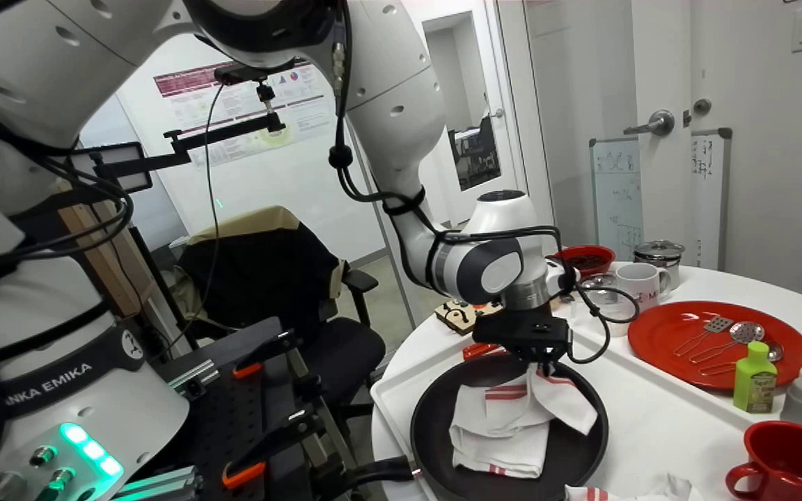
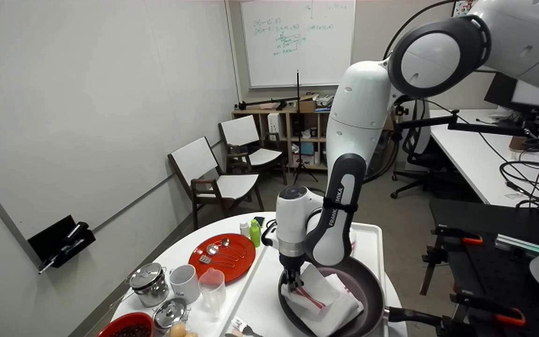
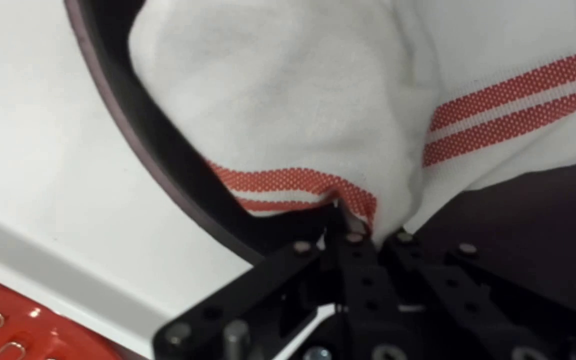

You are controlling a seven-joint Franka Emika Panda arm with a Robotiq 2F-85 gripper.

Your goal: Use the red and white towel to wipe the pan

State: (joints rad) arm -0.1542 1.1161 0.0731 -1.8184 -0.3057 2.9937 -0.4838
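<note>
The red and white towel (image 1: 498, 438) lies folded and bunched inside the dark pan (image 1: 578, 456); it also shows in an exterior view (image 2: 321, 311) and in the wrist view (image 3: 288, 90). My gripper (image 1: 544, 369) points down over the pan and is shut on a raised fold of the towel. In the wrist view the fingertips (image 3: 379, 240) pinch the cloth between them, close to the pan's wall (image 3: 168, 175). The rest of the towel spreads over the pan's floor. The pan's handle (image 1: 387, 470) points toward the robot base.
The pan stands on a white tray (image 1: 390, 403) on a round table. A red plate (image 1: 658, 323) with metal utensils, a green bottle (image 1: 755, 379), a red mug (image 1: 801, 459) and a white mug (image 1: 638, 282) stand around. Another striped cloth (image 1: 631, 492) lies at the near edge.
</note>
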